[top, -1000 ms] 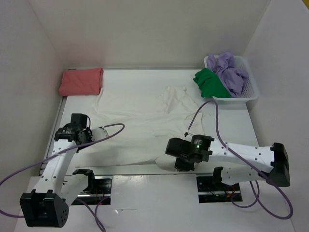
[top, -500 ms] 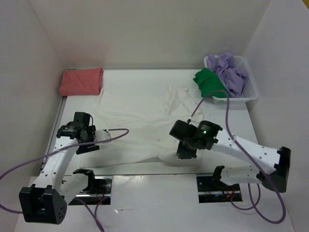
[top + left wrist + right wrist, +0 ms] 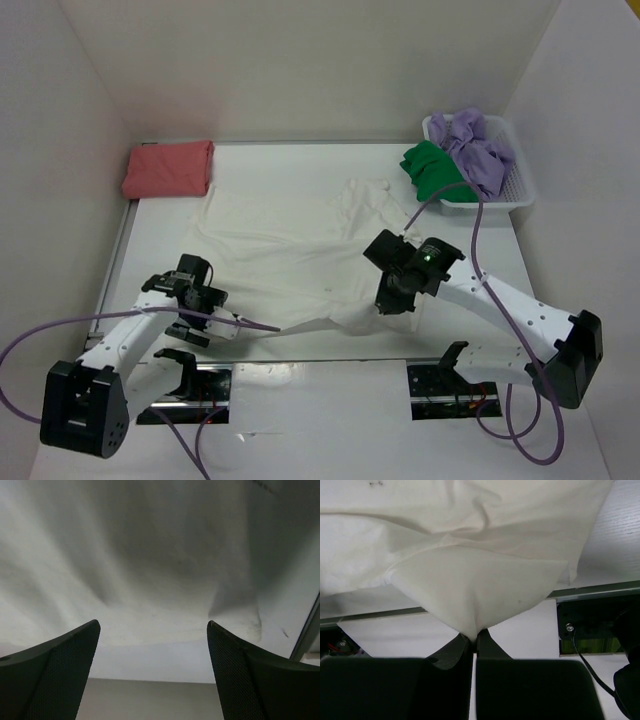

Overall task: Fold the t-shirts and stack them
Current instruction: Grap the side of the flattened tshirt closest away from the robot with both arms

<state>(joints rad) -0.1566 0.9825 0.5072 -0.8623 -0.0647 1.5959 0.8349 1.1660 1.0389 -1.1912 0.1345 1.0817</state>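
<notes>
Cream-white shirt [image 3: 290, 245] lies spread and rumpled across the middle of the top view, so I judge that folding it is the step in hand. My right gripper [image 3: 473, 636] is pinched tight on a corner of its near hem, lifted at centre right. My left gripper [image 3: 152, 627] stands wide, holding nothing, over the cloth's lower-left edge. The salmon-red shirt [image 3: 168, 168] sits folded at upper left; the green shirt [image 3: 432, 170] and lavender shirt [image 3: 475, 145] wait in the basket [image 3: 522, 190] at upper right. Next, I think, the right must carry its corner across while the left takes the hem.
</notes>
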